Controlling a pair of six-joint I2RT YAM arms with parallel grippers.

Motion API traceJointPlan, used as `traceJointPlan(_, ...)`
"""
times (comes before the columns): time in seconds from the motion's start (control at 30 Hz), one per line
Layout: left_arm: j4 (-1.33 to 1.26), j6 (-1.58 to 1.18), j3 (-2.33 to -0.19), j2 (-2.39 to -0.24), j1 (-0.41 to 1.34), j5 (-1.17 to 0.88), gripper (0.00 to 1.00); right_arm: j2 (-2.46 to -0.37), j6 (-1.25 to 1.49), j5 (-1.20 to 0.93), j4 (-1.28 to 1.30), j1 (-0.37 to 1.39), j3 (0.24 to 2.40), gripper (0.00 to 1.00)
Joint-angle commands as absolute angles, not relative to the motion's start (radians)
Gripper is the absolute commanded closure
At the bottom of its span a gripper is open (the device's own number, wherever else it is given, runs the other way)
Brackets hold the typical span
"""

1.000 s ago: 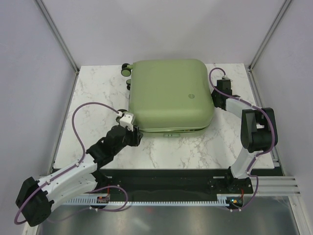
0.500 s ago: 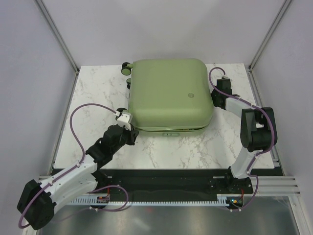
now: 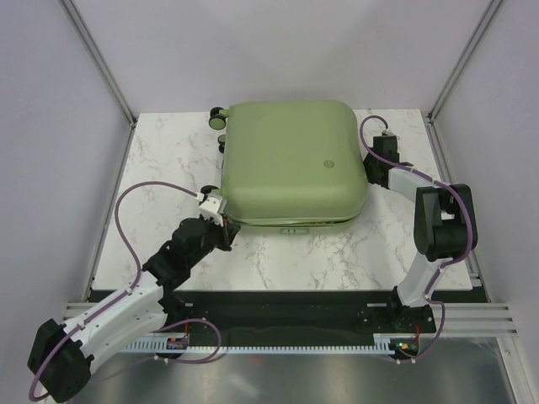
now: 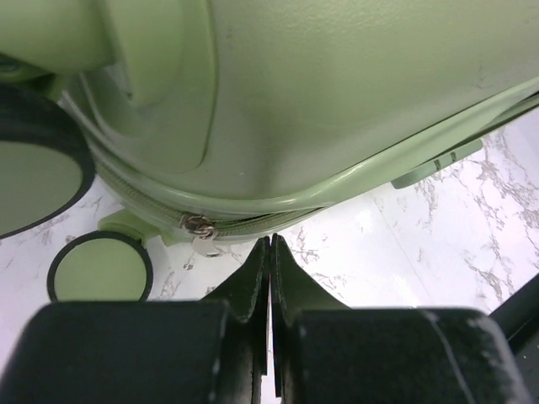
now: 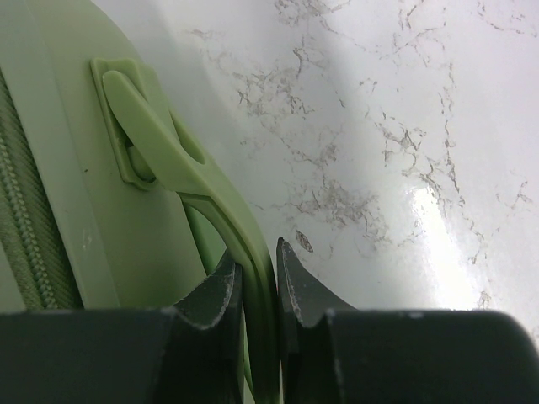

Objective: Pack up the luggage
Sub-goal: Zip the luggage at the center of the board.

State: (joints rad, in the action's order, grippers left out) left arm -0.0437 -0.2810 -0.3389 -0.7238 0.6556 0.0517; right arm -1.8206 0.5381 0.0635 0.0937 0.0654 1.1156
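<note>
The luggage (image 3: 290,160) is a pale sage-green hard-shell suitcase lying flat and closed on the marble table, wheels (image 3: 218,118) at its far left. My left gripper (image 3: 226,229) sits at its near-left corner, shut with nothing between the fingers. In the left wrist view its tips (image 4: 270,240) meet just right of the metal zipper pull (image 4: 200,227), apart from it. My right gripper (image 3: 369,166) is at the suitcase's right side, shut on the green side handle (image 5: 181,160), one finger (image 5: 215,290) behind the handle's bar and one in front.
Two caster wheels (image 4: 38,181) (image 4: 99,268) show close to my left fingers. The white marble tabletop (image 3: 320,252) lies in front of the suitcase. Grey enclosure walls and metal posts (image 3: 97,59) ring the table.
My left gripper's jaws have closed on nothing, and the gripper is still at the suitcase's corner. The right arm and suitcase have not moved.
</note>
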Motion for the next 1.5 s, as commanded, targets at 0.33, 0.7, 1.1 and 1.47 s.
traceJointPlan(0.33,0.011,-0.401,-0.304,-0.645,0.652,0.218,0.51,-1.888,0.672,0.167,0.138,0.054,1.083,1.0)
traceJointPlan(0.7,-0.248,-0.304,-0.209,-0.691,0.65,0.14,0.32,-1.881,0.649,0.114,0.104,0.054,1.094,1.0)
traceJointPlan(1.1,-0.428,-0.262,-0.198,-0.825,0.627,0.109,0.37,-1.855,0.594,0.107,0.118,0.049,1.124,1.0)
traceJointPlan(1.47,-0.46,-0.204,-0.186,-0.825,0.6,0.069,0.73,-1.871,0.58,0.072,0.098,0.049,1.132,1.0)
